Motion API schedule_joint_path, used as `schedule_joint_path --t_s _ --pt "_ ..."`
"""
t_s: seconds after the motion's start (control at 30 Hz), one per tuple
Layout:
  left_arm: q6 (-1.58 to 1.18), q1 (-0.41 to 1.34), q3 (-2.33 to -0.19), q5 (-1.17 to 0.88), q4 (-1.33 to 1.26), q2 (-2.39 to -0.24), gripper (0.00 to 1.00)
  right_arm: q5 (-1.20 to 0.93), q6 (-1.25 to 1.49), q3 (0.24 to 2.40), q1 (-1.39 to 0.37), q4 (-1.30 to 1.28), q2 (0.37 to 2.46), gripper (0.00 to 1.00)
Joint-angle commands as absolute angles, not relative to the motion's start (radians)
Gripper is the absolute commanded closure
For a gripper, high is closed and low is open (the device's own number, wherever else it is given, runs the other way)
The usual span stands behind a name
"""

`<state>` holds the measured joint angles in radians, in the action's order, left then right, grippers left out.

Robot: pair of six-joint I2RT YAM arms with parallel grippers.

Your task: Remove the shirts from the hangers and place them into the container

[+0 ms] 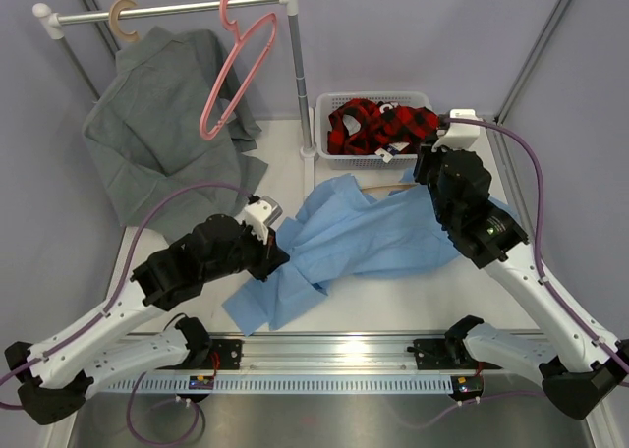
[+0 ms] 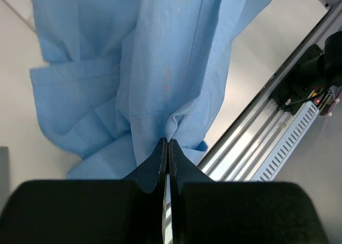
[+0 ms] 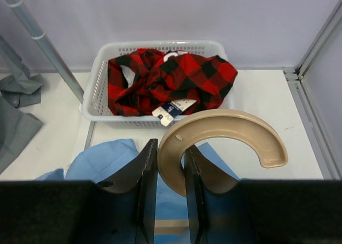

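Now the left jaws pinch shut on the light blue shirt (image 1: 364, 234) lying on the desk (image 1: 393, 306); the right jaws clamp the hook of a tan hanger (image 3: 224, 125). The plaid shirt (image 3: 176, 81) sits in the basket (image 3: 95, 97).

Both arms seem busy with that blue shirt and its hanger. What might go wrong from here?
The left gripper pinches only a small fold of the light blue shirt, so the cloth may slip free when pulled. The right gripper holds the tan hanger by its curved hook alone, so the hanger might twist or slide out. The rest of the hanger seems tucked under the shirt, so it could snag.
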<state>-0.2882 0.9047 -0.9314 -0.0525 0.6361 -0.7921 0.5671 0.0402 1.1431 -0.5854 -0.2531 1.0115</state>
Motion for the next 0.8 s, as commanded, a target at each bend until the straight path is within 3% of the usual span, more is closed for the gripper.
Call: schedule_joint_path --t_s 0.0,0.23,0.53,0.6,0.63,0.67,0.7,0.77 --pt "-0.353 0.904 -0.850 -0.077 0.598 -0.730 1.00 0.699 0.006 1.256 -0.577 -0.196 1.002 1.00" --pt "-0.504 0.904 -0.701 0.147 0.597 -0.600 1.00 0.633 -0.048 1.315 -0.577 -0.213 0.919 1.00" --pt "-0.528 0.907 -0.635 -0.101 0.391 -0.739 1.00 0.309 0.034 1.278 -0.575 -0.192 0.804 1.00" --pt "-0.484 0.913 -0.659 -0.138 0.382 -0.755 0.73 0.261 0.026 1.266 -0.575 -0.198 0.799 1.00" --pt "-0.454 0.914 -0.695 -0.146 0.385 -0.752 0.53 0.205 0.014 1.250 -0.577 -0.198 0.793 1.00" --pt "-0.454 0.914 -0.710 -0.147 0.385 -0.741 0.53 0.183 0.009 1.240 -0.577 -0.201 0.793 1.00" --pt "-0.419 0.914 -0.728 -0.152 0.385 -0.729 0.37 0.160 0.008 1.229 -0.577 -0.202 0.793 1.00" --pt "-0.379 0.914 -0.799 -0.152 0.390 -0.683 0.25 0.108 0.008 1.186 -0.575 -0.203 0.790 1.00"
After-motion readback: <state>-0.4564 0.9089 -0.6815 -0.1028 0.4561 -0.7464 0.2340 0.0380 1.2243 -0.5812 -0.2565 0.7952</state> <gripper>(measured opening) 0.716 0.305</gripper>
